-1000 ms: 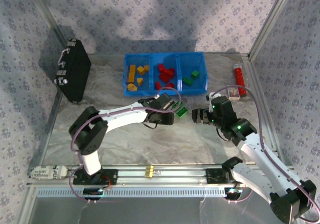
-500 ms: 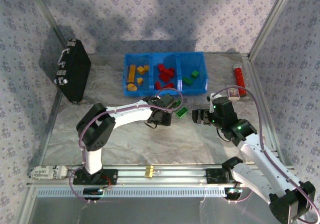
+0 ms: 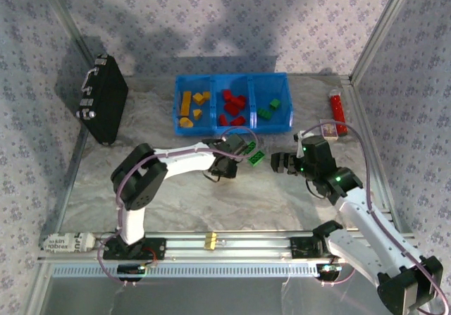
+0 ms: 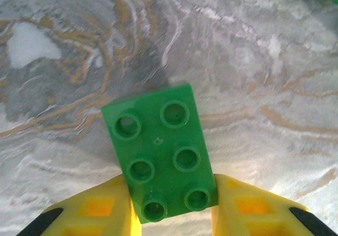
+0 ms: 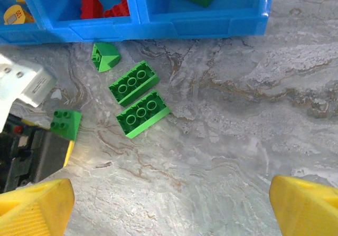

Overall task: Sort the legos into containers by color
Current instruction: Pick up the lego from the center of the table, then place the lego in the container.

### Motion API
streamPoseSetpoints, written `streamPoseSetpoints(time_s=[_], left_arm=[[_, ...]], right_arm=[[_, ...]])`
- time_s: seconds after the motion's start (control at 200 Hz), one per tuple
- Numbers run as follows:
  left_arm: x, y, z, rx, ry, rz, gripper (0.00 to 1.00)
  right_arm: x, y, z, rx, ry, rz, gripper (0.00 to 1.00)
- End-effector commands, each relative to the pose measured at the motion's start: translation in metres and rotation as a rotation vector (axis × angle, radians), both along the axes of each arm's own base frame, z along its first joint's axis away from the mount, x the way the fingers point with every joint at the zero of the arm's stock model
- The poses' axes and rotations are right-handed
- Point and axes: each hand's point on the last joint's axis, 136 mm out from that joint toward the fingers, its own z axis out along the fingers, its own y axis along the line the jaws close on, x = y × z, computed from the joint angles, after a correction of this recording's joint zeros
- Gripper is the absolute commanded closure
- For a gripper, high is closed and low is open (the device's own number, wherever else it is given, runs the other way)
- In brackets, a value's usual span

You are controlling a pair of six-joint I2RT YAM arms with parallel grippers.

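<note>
My left gripper [image 4: 171,215] is shut on a green lego with six studs [image 4: 161,154], its yellow fingers [image 4: 100,209] pressed against both sides just above the marbled table. That held lego [image 5: 66,123] also appears in the right wrist view, beside two long green legos [image 5: 142,113] lying upside down and a green wedge [image 5: 104,55]. The blue tray [image 3: 232,76] holds yellow legos [image 3: 192,107] on the left, red [image 3: 232,105] in the middle and green [image 3: 269,108] on the right. My right gripper [image 5: 171,209] stands open over bare table, right of the loose green legos [image 3: 256,158].
A black case [image 3: 102,100] stands at the back left. A red tube [image 3: 337,112] and a small white box [image 3: 329,130] lie at the back right. Metal frame posts and patterned walls enclose the table.
My left gripper has shut on the green lego, and its arm has shifted a little right. The right gripper has opened slightly wider and stayed in place.
</note>
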Motion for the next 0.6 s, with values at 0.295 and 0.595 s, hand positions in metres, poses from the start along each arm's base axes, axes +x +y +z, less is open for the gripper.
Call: streamPoseSetpoints(time_s=[0.295, 0.595], left_arm=[[-0.024, 0.007, 0.071, -0.299, -0.296, -0.184, 0.66], [-0.056, -0.014, 0.094, -0.286, -0.469, -0.415, 0.64]], right_arm=[[-0.006, 0.056, -0.009, 0.379, 0.313, 0.232, 0.02], [-0.005, 0.102, 0.001, 0.45, 0.378, 0.361, 0.12]])
